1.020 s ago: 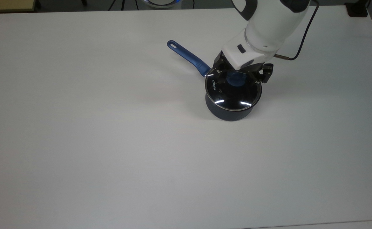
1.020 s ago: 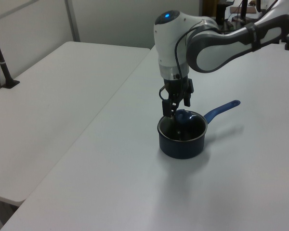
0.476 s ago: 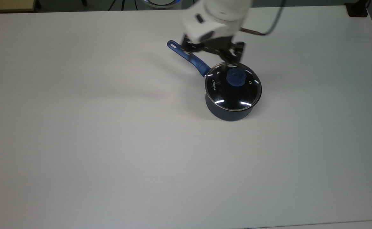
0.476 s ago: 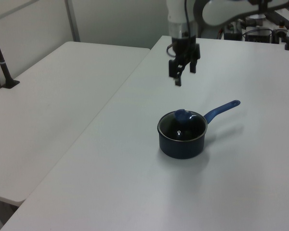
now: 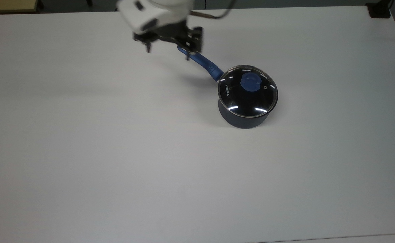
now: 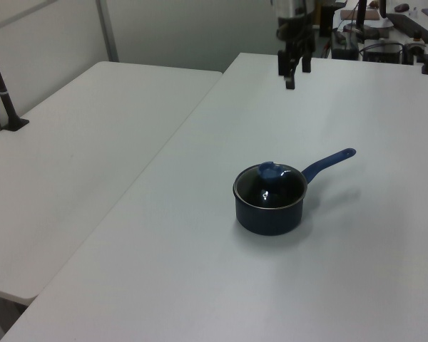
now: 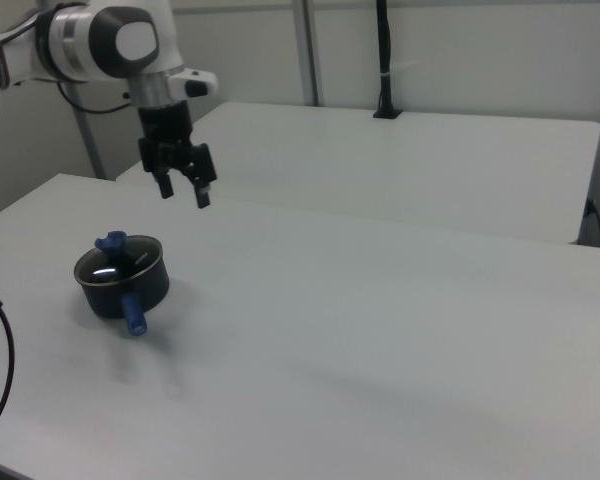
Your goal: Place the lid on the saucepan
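Observation:
The dark navy saucepan (image 5: 243, 120) stands upright on the white table, its long blue handle (image 5: 204, 63) pointing to the top view's upper left. The glass lid (image 5: 248, 98) with its blue knob (image 5: 250, 82) sits flat on the pan's rim. My gripper (image 5: 167, 51) hangs open and empty in the air, up and to the top view's left of the pan, near the handle's end. In the left view the saucepan (image 6: 269, 214) is mid-table and the gripper (image 6: 297, 71) is high behind it. In the right view the gripper (image 7: 184, 194) is above and right of the covered saucepan (image 7: 121, 286).
The white table (image 5: 116, 162) spreads wide around the pan. A second white table (image 6: 71, 157) adjoins it on the left view's left, with a black post (image 6: 1, 89) clamped at its edge. Equipment and cables crowd the far end (image 6: 385, 35).
The gripper, open around the lid's knob a second ago, has lifted off and travelled toward the top view's upper left. Lid and saucepan have stayed where they were.

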Action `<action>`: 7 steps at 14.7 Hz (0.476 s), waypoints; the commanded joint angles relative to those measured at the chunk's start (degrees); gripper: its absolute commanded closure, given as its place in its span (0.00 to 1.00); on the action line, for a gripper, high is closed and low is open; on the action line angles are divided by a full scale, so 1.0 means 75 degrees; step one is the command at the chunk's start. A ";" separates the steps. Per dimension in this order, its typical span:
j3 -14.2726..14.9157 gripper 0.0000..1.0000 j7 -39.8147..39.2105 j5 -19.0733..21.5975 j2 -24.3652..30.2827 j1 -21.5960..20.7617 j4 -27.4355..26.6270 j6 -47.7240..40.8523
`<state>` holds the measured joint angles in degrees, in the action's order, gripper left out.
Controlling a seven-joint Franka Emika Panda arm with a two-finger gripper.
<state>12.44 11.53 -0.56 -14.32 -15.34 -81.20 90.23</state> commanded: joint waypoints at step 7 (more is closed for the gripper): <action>-0.0018 0.00 -0.0459 -0.0077 0.0843 0.0767 -0.0716 0.0098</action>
<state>12.47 8.83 -0.56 -9.61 -10.21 -84.88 90.21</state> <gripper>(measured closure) 0.000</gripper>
